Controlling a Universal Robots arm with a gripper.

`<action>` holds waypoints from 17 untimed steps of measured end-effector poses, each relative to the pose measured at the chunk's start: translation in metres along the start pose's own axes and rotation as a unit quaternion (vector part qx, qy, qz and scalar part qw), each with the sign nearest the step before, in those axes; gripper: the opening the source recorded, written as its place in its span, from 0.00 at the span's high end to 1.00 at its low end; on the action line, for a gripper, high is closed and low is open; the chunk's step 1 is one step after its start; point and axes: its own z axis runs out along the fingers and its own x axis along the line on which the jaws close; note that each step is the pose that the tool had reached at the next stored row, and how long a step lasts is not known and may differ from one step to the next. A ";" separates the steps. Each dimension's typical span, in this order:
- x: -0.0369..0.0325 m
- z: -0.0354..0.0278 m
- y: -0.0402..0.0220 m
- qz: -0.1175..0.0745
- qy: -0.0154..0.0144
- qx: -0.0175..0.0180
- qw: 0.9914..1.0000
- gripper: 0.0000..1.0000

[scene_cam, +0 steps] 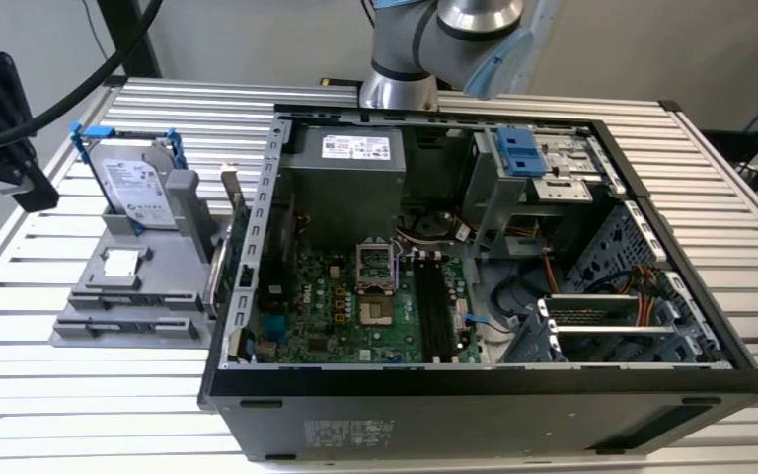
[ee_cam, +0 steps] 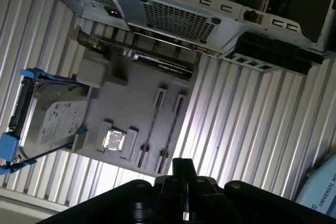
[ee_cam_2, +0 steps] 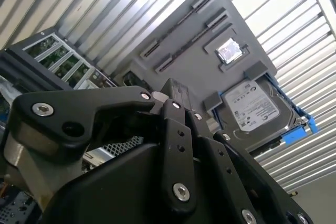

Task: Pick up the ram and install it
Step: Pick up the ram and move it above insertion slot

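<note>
- Fingers [ee_cam: 184,169] look drawn together, tip to tip, with nothing held (the second wrist view shows the fingers [ee_cam_2: 177,92] meeting).
- Ram [ee_cam: 172,128] stands on edge in a slot of the grey tray [ee_cam: 134,90]. It is untouched, lying beneath the fingertips and apart from them, with one end near them.
- Tray rests on the slatted counter [scene_cam: 76,395] just beside the open case [scene_cam: 485,385]. The hard drive [scene_cam: 135,188] is on the tray's side away from the ram.
</note>
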 end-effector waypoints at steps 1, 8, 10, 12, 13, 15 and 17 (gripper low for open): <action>0.0000 0.0001 0.0000 0.006 0.000 0.000 1.000 1.00; 0.0001 0.0007 -0.0001 0.039 -0.002 0.001 0.999 1.00; 0.0002 0.0009 -0.0002 0.048 -0.002 0.001 0.999 1.00; 0.0002 0.0012 -0.0002 0.056 -0.003 0.001 0.998 1.00; 0.0002 0.0014 -0.0002 0.060 -0.003 0.001 0.998 1.00; 0.0002 0.0017 -0.0003 0.067 -0.003 0.001 0.998 1.00; 0.0003 0.0018 -0.0004 0.074 -0.004 0.001 0.997 1.00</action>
